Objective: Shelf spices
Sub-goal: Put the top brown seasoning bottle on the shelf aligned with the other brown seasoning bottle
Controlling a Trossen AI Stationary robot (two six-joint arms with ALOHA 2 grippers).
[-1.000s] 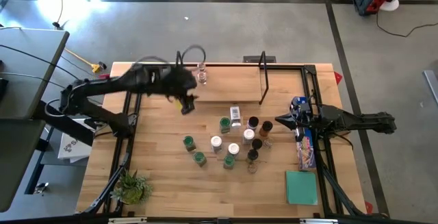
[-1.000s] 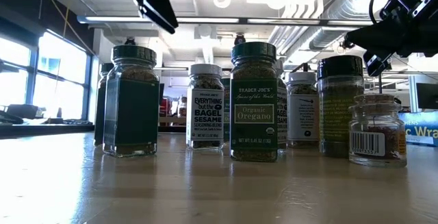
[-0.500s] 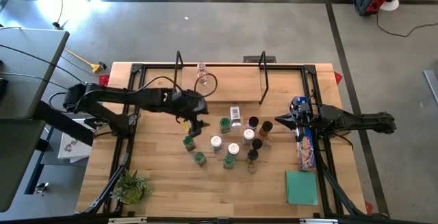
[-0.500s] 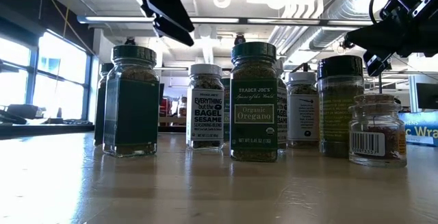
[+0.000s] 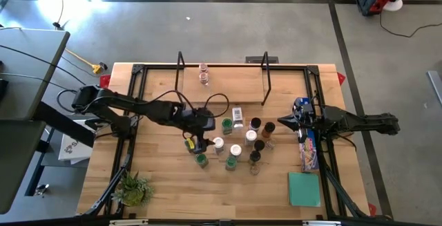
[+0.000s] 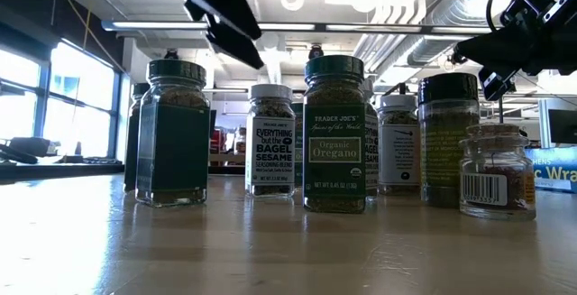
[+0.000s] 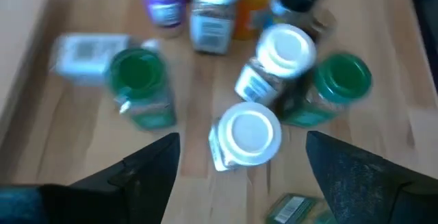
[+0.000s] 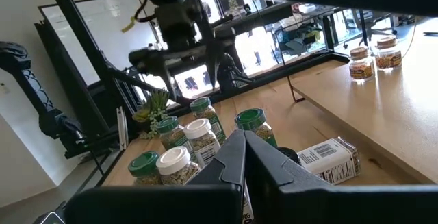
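Note:
Several spice jars (image 5: 235, 143) stand on their bases in a cluster at mid-table, with green, white and black tops; one (image 5: 237, 115) lies on its side. My left gripper (image 5: 195, 142) hangs open above the cluster's left side. In its wrist view a white-topped jar (image 7: 250, 135) shows between its fingers, below them and untouched. In the low view it (image 6: 225, 15) is above the jar tops. Two small jars (image 8: 373, 56) stand on the shelf board (image 5: 228, 88) between black wire uprights (image 5: 266, 77). My right gripper (image 5: 282, 124) waits shut, right of the cluster.
A long blue box (image 5: 309, 146) and a flat teal square (image 5: 304, 188) lie near the table's right edge. A small green plant (image 5: 133, 188) sits at the near left corner. The black table frame (image 5: 131, 122) runs along both sides. Bare wood lies near the front edge.
My left gripper has swung away from the shelf at the far edge, toward the near edge and rightward, and has come down over the left side of the jar cluster. The jars have not moved.

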